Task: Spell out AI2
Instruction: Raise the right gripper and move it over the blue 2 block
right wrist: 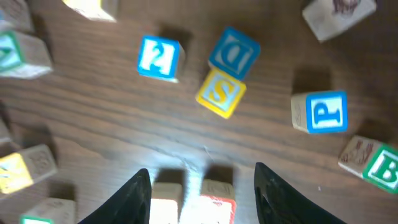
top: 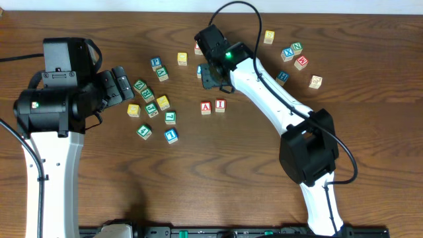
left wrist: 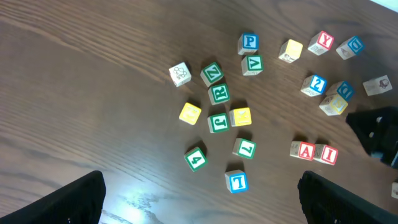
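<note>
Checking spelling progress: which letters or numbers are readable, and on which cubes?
"A": A cube, red.
"I": I cube, red, beside it.
"2": 2 cube, blue.
"P": P cube, blue.
"S": S cube, yellow.
"D": D cube, blue.
"R": R cube, green.
"4": 4 cube, green.
Some remaining cubes: too small or blurred to read.

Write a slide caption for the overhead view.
A cube and I cube paired mid-table; right gripper open by the 2 cube, left gripper open.
</note>
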Available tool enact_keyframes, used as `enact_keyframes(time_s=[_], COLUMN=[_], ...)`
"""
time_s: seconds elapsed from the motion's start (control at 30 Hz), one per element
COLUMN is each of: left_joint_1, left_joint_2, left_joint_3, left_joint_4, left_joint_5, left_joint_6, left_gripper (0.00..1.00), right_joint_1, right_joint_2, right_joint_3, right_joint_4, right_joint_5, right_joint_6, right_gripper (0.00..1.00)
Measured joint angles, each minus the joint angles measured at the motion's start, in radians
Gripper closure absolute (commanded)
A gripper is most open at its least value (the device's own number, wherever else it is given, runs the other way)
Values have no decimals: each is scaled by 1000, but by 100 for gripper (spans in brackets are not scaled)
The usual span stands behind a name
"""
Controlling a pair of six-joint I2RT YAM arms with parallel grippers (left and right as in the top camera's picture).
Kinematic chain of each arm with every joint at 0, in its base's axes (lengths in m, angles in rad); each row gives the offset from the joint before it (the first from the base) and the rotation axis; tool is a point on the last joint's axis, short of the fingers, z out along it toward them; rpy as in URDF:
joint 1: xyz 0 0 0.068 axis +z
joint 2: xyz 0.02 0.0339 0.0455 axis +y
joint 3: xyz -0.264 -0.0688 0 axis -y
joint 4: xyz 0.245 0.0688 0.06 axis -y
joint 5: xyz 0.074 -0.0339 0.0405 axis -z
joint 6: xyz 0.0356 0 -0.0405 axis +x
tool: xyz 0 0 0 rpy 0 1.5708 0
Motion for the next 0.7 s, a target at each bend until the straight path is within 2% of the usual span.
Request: enact_keyframes(time_s=[0.37,0.7], left_joint_1=[0,0], left_joint_2=[0,0], left_joint_3=[0,0], left_joint_4=[0,0], left_joint_5=[0,0], left_joint_6=[0,0], left_gripper=[2,2], right_joint_1=[-3,-9], right_joint_2=[0,0], right_joint_3=[2,2], right_joint_4=[172,261], right_joint_5=[-3,-8], right_joint_6=[-3,-3], right_gripper=[54,56])
